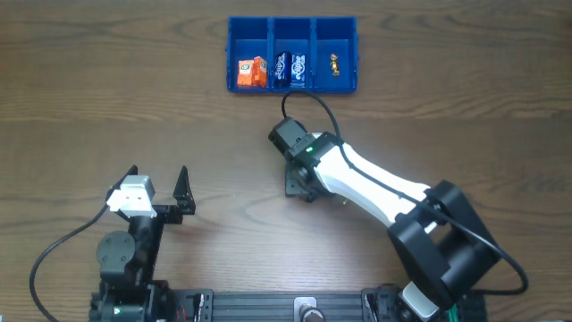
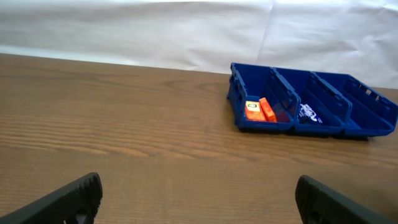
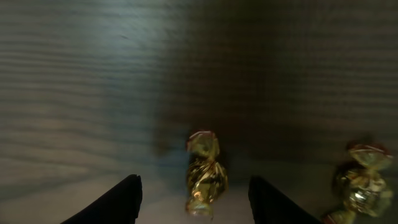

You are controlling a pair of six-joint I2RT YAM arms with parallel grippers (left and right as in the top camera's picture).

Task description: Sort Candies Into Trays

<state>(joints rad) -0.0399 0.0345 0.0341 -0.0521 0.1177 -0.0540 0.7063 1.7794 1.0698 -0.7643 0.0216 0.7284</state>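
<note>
Right wrist view: right gripper [image 3: 194,186] low over the wood-grain table [image 3: 74,74], fingers spread either side of a twist-ended gold foil candy [image 3: 204,177], not pinching it; a second gold candy [image 3: 360,180] lies near. Top view adds the layout, its own look at those candies blocked by the gripper: blue plastic three-bin tray [image 1: 292,88] at the far edge, orange packets [image 1: 252,73] in the left bin, dark blue wrappers [image 1: 292,69] in the middle, one gold sweet [image 1: 335,63] in the right. Left wrist view: left gripper [image 2: 199,205] spread wide, holding nothing, near-left, well apart from the tray.

No print on the candy wrappers [image 1: 253,73] or tray [image 1: 292,20] is legible.
</note>
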